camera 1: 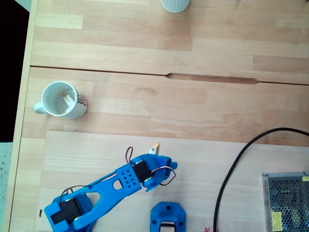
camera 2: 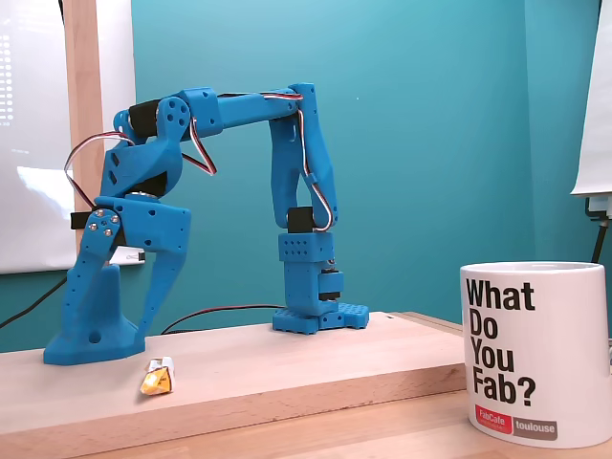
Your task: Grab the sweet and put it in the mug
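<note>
The sweet [camera 1: 155, 147] is a tiny white wrapped candy with yellow-orange ends, lying on the wooden table just beyond the tip of my blue gripper [camera 1: 161, 162]. In a fixed view from the side, the sweet [camera 2: 158, 376] lies in front of the gripper [camera 2: 122, 339], apart from the fingers. The gripper points down at the table and its jaws stand apart with nothing between them. The mug [camera 1: 48, 92] stands upright far to the left in the fixed view from above. From the side, the white printed mug [camera 2: 535, 349] fills the right foreground.
Another wrapped candy [camera 1: 66, 100] lies inside the mug. A pale ribbed cup [camera 1: 175, 5] stands at the top edge. A black cable [camera 1: 231, 169] and a metal mesh box [camera 1: 287, 200] occupy the lower right. The arm's base [camera 1: 167, 217] is at the bottom.
</note>
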`<action>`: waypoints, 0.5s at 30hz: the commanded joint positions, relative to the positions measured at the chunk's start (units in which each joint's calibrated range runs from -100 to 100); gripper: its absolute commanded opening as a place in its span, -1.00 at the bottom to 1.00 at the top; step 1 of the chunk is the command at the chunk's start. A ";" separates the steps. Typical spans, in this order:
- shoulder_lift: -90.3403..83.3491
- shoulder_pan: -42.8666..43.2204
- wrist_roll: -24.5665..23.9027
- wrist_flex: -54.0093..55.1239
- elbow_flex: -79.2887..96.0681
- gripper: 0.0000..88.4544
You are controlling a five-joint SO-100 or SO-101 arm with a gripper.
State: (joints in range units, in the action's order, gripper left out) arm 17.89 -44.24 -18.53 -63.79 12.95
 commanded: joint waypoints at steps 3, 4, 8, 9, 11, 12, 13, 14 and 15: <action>-0.51 -0.06 -0.15 -0.32 -0.11 -0.29; -0.51 -0.06 -0.15 -0.40 -0.11 -0.29; -0.51 -0.06 -0.15 -3.55 -0.20 -0.28; -0.51 0.01 -0.15 -4.76 -0.29 -0.28; -0.42 0.01 -0.15 -6.69 -0.29 -0.28; -0.42 0.01 -0.15 -7.18 -0.29 -0.28; -0.42 0.01 -0.15 -7.66 -0.64 -0.28; -0.42 0.01 -0.15 -7.90 -1.18 -0.28; -0.34 0.01 -0.15 -7.98 -1.36 -0.28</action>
State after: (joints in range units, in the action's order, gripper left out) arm 17.89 -44.24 -18.53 -71.03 12.95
